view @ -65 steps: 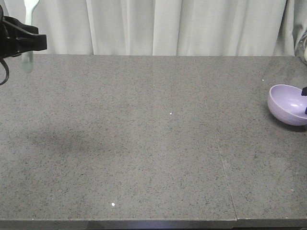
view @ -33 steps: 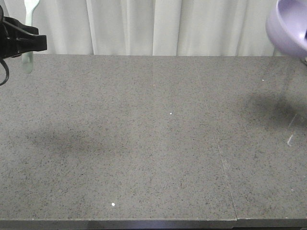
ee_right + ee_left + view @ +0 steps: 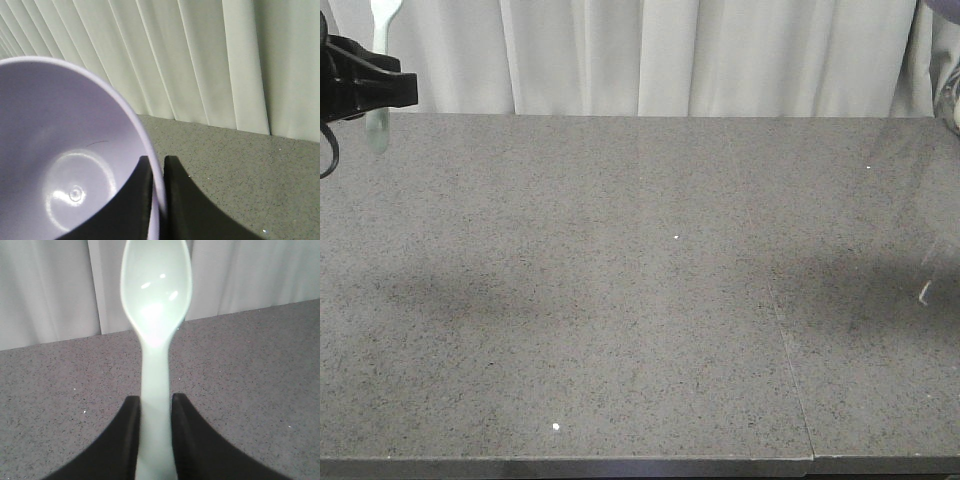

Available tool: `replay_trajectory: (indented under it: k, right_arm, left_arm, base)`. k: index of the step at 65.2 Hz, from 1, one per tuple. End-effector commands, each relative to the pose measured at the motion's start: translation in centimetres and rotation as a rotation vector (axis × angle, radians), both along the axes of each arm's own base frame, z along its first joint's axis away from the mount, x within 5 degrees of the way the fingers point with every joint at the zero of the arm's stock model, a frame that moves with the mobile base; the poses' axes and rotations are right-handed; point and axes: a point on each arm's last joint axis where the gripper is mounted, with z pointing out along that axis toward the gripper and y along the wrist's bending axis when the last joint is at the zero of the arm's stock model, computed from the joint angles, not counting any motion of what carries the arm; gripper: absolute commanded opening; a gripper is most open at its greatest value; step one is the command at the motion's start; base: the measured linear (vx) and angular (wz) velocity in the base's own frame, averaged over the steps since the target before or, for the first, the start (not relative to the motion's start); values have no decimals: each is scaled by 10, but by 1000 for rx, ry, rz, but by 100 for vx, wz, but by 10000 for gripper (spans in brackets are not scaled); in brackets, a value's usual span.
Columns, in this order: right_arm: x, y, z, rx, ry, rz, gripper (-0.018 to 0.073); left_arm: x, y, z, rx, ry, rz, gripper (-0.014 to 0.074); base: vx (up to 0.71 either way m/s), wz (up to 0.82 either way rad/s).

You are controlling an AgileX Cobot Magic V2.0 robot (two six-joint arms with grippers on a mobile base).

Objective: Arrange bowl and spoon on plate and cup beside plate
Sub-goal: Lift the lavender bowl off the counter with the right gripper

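My left gripper [image 3: 380,85] hangs at the far left of the front view, above the table's back edge. It is shut on the handle of the pale mint spoon [image 3: 382,28], which stands upright. In the left wrist view the spoon [image 3: 156,315] runs up from between the black fingers, where the left gripper [image 3: 155,402] clamps its handle. The right gripper [image 3: 158,162] is shut on the rim of the lavender bowl [image 3: 65,165], one finger inside and one outside, and holds it off the table. Only a sliver of the bowl shows in the front view's top right corner; the right gripper is outside the front view. Plate and cup are out of view.
A grey speckled table [image 3: 640,280] fills the front view, with a seam [image 3: 790,360] running front to back on its right part. A white curtain [image 3: 700,50] hangs behind it. A broad shadow [image 3: 870,300] lies on the right of the table.
The bowl rose from the table at the right edge, reached the top right corner and almost left the front view. Its shadow shifted on the table. The left gripper with the spoon stayed put.
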Motion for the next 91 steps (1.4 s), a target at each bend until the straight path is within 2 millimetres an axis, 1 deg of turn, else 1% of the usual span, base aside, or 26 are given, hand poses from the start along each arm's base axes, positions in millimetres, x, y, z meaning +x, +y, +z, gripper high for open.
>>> replay_trajectory:
  k: [1,91]
  right_arm:
    - [-16,10,19,14,-78,45,-5]
    - [-17,11,19,15,-79,46,-5]
  left_arm:
    - [-8,0,23,-41,-115,-2,-7]
    - [-8,0,23,-41,-115,-2,-7]
  base:
    - [0,0]
    - [0,0]
